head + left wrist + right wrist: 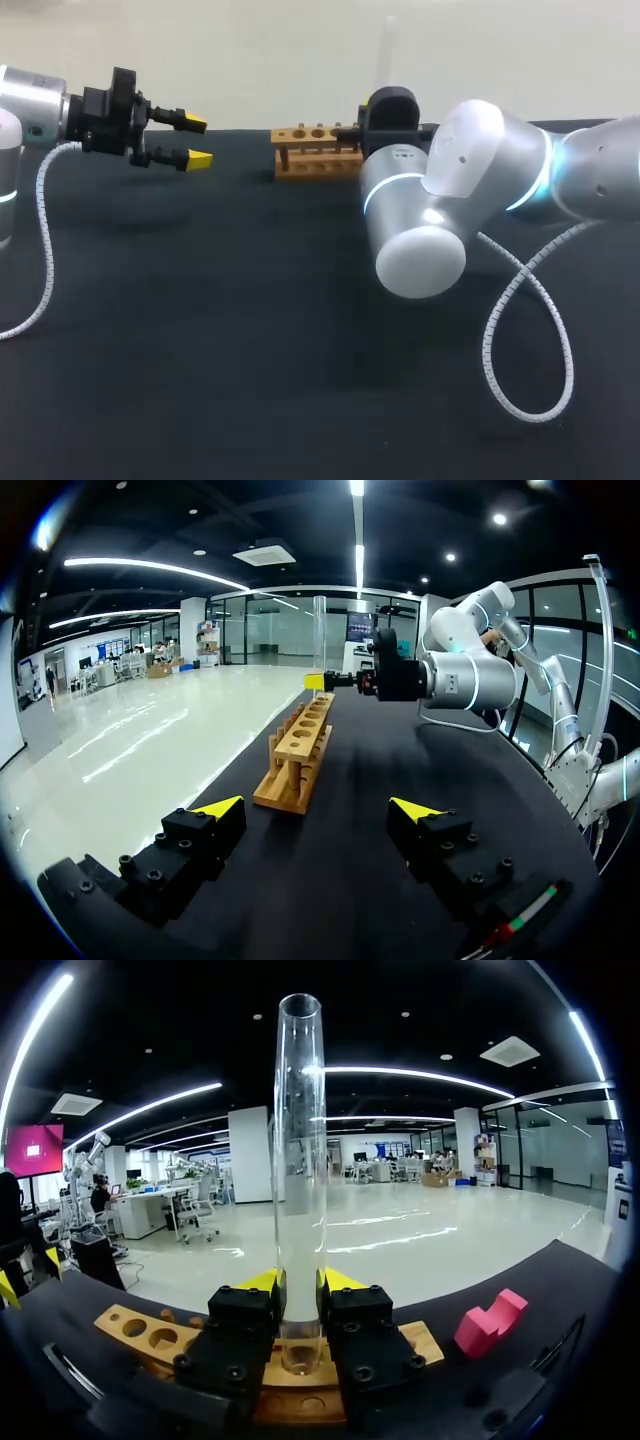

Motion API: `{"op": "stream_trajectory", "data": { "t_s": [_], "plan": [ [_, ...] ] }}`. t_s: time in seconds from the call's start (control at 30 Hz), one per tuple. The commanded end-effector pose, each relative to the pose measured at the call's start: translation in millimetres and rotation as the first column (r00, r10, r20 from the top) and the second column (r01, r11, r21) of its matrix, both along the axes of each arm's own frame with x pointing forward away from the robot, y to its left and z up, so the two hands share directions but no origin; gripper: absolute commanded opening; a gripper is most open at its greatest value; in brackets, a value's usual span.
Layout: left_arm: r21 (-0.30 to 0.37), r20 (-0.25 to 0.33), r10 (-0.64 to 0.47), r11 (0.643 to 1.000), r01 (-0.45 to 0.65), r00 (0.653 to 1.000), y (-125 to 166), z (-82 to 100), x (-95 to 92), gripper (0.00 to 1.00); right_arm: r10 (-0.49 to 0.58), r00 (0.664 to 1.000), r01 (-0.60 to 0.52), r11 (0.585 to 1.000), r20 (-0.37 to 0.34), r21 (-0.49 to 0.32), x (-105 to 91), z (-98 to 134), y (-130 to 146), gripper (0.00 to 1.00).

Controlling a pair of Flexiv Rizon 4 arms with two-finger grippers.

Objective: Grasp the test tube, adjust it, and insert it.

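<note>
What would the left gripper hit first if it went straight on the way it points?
Probably the near end of the wooden rack, lying just ahead of the open left gripper, though height is unclear and it might pass above.

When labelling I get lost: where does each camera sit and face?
Head view: above and behind, looking down on the table; left gripper and right arm show.
Left wrist view: on left wrist, facing the rack and right arm; own open fingers show.
Right wrist view: on right wrist, over the rack; right gripper holds the test tube.
All share the rack.
</note>
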State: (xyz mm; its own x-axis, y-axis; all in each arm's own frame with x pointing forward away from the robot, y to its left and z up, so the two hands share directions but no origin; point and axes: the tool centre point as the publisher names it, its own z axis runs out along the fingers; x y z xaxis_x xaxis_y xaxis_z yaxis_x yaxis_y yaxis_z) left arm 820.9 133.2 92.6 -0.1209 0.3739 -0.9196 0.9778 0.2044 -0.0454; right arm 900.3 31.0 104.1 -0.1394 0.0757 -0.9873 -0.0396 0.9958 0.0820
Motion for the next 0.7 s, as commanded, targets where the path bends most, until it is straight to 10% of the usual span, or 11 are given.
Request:
{"op": "stream_trajectory", "data": {
  "t_s": [0.03, 0.7],
  "plan": [
    [-0.002, 0.003, 0.0, 1.0, 0.0, 1.0, 0, -0.9, -0.4, 1.0, 0.002, 1.0, -0.002, 1.0, -0.004, 0.0, 1.8, -3, 1, 0.0],
    [-0.002, 0.003, 0.0, 1.0, 0.0, 1.0, 0, -0.9, -0.4, 1.0, 0.005, 0.999, -0.005, 1.0, -0.035, -0.004, -3.8, -14, 2, 0.25]
  ]
}}
